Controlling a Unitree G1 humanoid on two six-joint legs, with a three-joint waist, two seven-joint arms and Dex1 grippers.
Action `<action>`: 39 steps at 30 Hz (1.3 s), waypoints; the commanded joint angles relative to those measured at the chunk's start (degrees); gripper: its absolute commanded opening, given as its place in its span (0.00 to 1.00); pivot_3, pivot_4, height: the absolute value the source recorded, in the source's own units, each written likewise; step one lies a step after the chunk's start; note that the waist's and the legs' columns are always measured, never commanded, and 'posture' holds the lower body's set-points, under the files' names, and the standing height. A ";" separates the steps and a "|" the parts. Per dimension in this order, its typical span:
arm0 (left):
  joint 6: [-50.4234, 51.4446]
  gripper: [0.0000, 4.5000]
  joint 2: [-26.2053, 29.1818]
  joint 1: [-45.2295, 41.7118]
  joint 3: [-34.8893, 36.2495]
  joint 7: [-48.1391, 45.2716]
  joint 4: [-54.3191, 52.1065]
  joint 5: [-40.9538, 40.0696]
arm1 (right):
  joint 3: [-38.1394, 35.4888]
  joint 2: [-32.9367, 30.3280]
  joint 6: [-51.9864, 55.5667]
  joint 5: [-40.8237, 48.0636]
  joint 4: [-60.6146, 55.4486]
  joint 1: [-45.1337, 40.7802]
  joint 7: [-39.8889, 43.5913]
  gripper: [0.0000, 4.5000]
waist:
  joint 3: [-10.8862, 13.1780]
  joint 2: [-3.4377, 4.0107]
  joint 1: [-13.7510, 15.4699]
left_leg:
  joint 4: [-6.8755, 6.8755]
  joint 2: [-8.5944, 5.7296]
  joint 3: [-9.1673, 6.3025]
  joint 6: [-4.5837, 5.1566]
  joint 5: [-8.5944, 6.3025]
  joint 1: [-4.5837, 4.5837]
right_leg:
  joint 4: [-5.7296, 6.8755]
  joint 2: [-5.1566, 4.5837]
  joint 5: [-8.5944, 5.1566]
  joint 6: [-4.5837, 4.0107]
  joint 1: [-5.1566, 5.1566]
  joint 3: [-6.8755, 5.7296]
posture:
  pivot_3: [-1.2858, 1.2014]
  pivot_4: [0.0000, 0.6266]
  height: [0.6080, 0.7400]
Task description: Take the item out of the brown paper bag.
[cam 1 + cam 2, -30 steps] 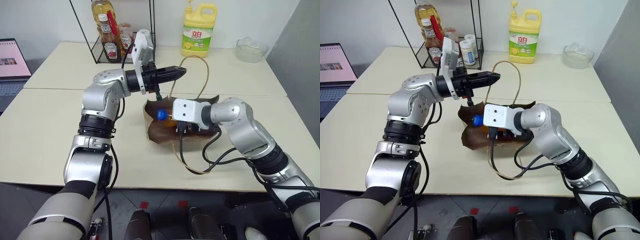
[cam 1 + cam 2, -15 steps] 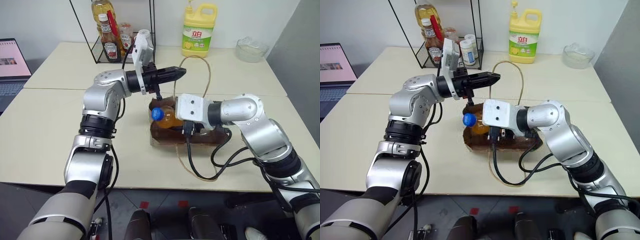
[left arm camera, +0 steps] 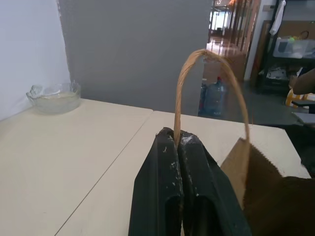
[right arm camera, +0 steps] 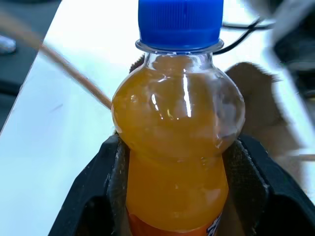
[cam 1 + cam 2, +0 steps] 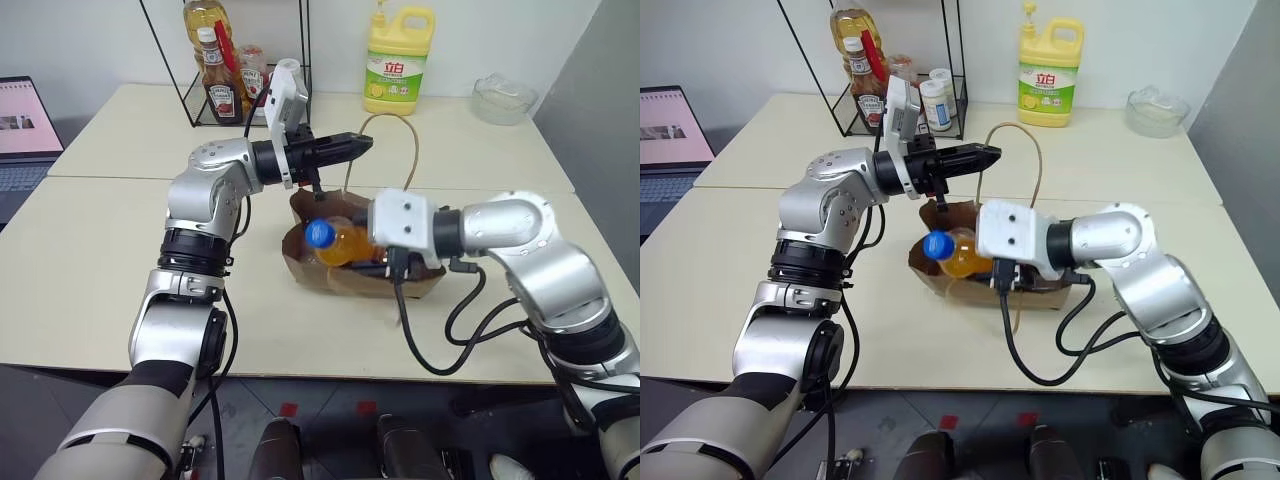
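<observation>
The brown paper bag [image 5: 312, 272] lies slumped on the table with its mouth open. My left gripper [image 5: 362, 146] hangs above it, shut on one tan cord handle [image 5: 412, 150], which rises in a loop from between the fingers [image 3: 167, 162]. My right gripper [image 4: 179, 147] is shut on the item, a small bottle of orange soda [image 5: 340, 241] with a blue cap [image 5: 319, 234]. The bottle lies about level over the bag's mouth with its cap pointing left. Its lower part is hidden behind the white wrist housing [image 5: 400, 222].
A yellow detergent jug [image 5: 398, 58] and a glass bowl [image 5: 503, 98] stand at the back of the table. A wire rack with sauce bottles [image 5: 222, 75] is at the back left, and a laptop [image 5: 22, 130] at the far left. A black cable [image 5: 440, 350] loops from my right wrist.
My right gripper has drawn back and up with the bottle, so more of it shows above the bag's mouth. The bag has shifted and slumped. My left gripper has stayed put.
</observation>
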 commanded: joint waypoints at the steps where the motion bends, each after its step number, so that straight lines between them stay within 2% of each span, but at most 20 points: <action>1: -1.42 0.00 -0.15 -1.64 0.21 -0.14 -1.20 0.04 | -7.52 0.37 3.45 4.59 -4.32 -2.30 -2.95 0.53 | 0.00 0.00 0.01 | 0.00 0.00 0.00 0.00 0.00 0.00 | 0.00 0.00 0.00 0.00 0.00 0.00 | 0.52 0.24 1.00; 11: -1.61 0.00 -0.75 -1.22 -0.01 -0.48 -1.48 0.23 | -19.05 0.33 12.75 13.56 -5.51 -7.19 -11.65 0.53 | 0.03 0.05 0.07 | -0.01 0.00 0.00 0.03 -0.02 0.00 | 0.00 0.00 0.00 0.00 0.00 0.00 | 0.52 0.24 1.00; 15: -1.52 0.00 -0.61 -1.00 0.02 -0.54 -1.58 0.21 | -23.68 -4.45 16.38 17.02 -7.23 -8.14 -12.44 0.53 | 0.04 0.06 0.36 | -0.02 -0.01 0.01 0.04 -0.02 -0.03 | -0.03 -0.01 0.00 0.00 0.00 0.01 | 0.52 0.24 1.00; 18: -1.55 0.00 -0.56 -0.70 0.02 -0.52 -1.70 0.23 | -28.25 -5.30 20.75 21.32 -7.64 -9.69 -14.84 0.53 | 0.06 0.09 0.39 | -0.01 -0.01 0.01 0.05 -0.03 -0.04 | -0.04 -0.01 0.00 0.00 -0.01 0.01 | 0.52 0.24 1.00; 22: -1.72 0.00 -0.81 -0.72 -0.01 -0.51 -1.63 0.25 | -30.54 -4.18 23.85 25.18 -8.03 -10.15 -18.38 0.53 | 0.06 0.10 0.31 | -0.02 0.00 0.01 0.05 -0.03 -0.04 | -0.02 0.00 0.00 -0.01 -0.03 0.01 | 0.52 0.24 1.00; 26: -1.97 0.00 -0.82 -0.93 -0.03 -0.73 -1.40 0.32 | -31.36 -5.65 24.10 27.01 -7.63 -9.98 -20.39 0.53 | 0.08 0.13 0.29 | -0.02 -0.01 0.02 0.05 -0.02 -0.04 | -0.01 0.00 0.00 -0.01 -0.04 0.02 | 0.52 0.24 1.00; 32: -2.22 0.00 -0.36 -0.89 0.23 -0.83 -1.20 0.59 | -32.22 -17.65 17.62 23.60 -3.63 -5.61 -17.81 0.53 | 0.11 0.15 0.98 | -0.02 -0.03 0.03 0.06 -0.03 -0.08 | -0.12 -0.02 0.00 -0.01 -0.03 0.02 | 0.52 0.24 1.00; 39: -1.93 0.00 0.01 -0.24 0.25 -0.52 -2.08 0.63 | -32.89 -33.00 5.76 16.60 -3.12 10.84 -10.06 0.53 | 0.12 0.17 1.36 | -0.04 -0.03 0.09 0.06 -0.03 -0.10 | -0.24 -0.02 0.00 0.00 -0.03 0.07 | 0.52 0.24 1.00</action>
